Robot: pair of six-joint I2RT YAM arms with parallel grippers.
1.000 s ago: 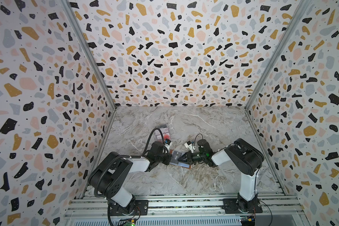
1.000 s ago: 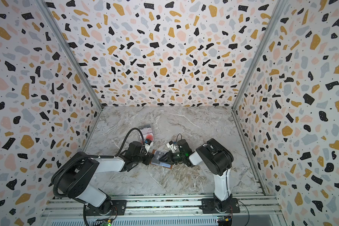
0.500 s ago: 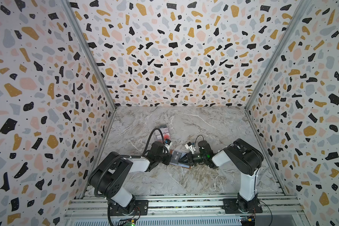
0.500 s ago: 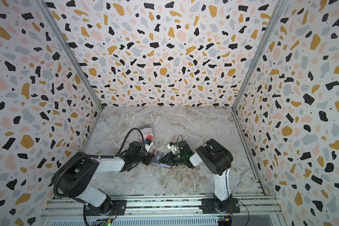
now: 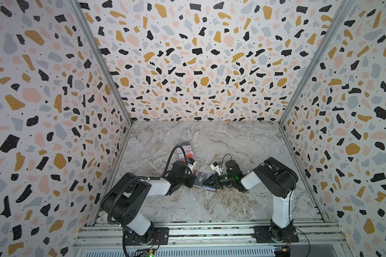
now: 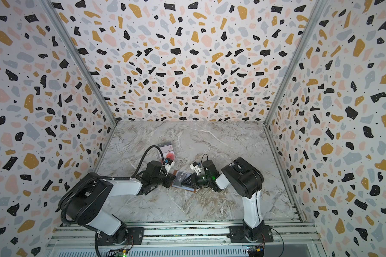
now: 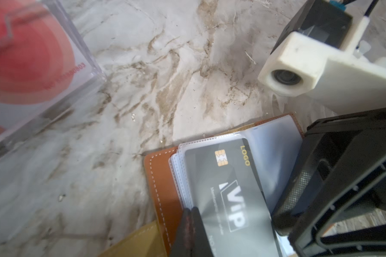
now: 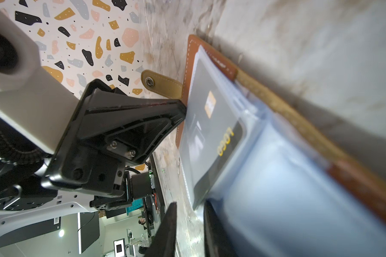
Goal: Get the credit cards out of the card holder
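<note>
We see the left claw [image 7: 191,213] closed, tips on the edge of the open card holder [image 7: 161,184]; the right claw [image 8: 189,203], slightly open, straddles a sleeve [image 8: 276,178] corner beside the VIP card [image 7: 230,193].

Bright, even light, faint shadows; up close the wrist views blur the card holder [image 8: 299,189].

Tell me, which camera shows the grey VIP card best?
The left wrist view: the grey VIP card is big there, lettering readable. The right wrist view shows it slanted and blurry; in both top views it is tiny.
</note>
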